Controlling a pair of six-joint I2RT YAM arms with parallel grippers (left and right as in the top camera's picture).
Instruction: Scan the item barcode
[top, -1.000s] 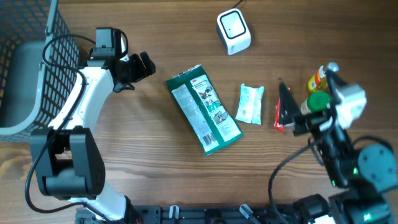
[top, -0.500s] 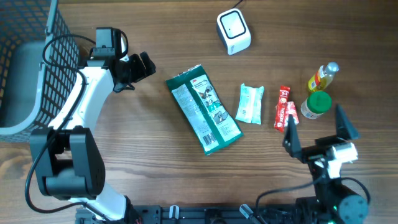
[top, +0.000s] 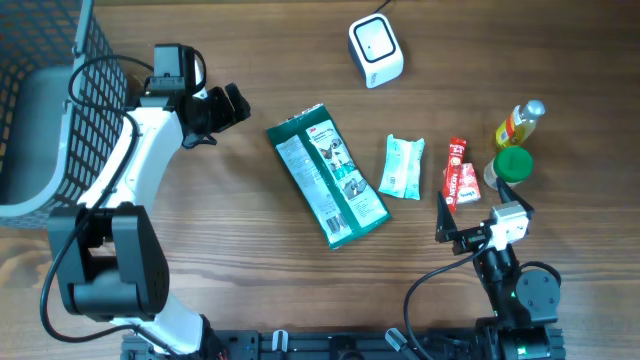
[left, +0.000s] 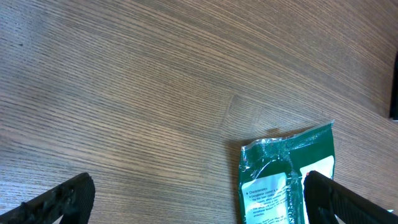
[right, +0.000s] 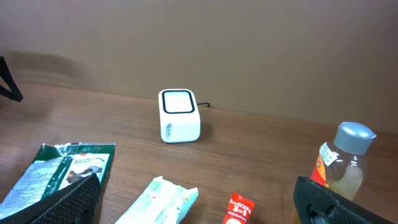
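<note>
My right pincer (top: 482, 220) has drawn back to the frame's lower right, wide open and empty like my left pincer (top: 230, 108), while the green foil pouch (top: 327, 175) lies flat at centre, likely light, crinkly, slippery, best pinched by one long edge.

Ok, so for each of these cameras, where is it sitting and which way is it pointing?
Overhead: fixed above the table, looking straight down; the left gripper and right gripper both show, open.
Left wrist: on the left arm, facing down at wood and the top end of the green packet; its own fingertips at the bottom corners.
Right wrist: low over the table, facing across it toward the scanner and bottle; its own fingertips at the bottom corners.
Shared: the green packet appears in all three views.
</note>
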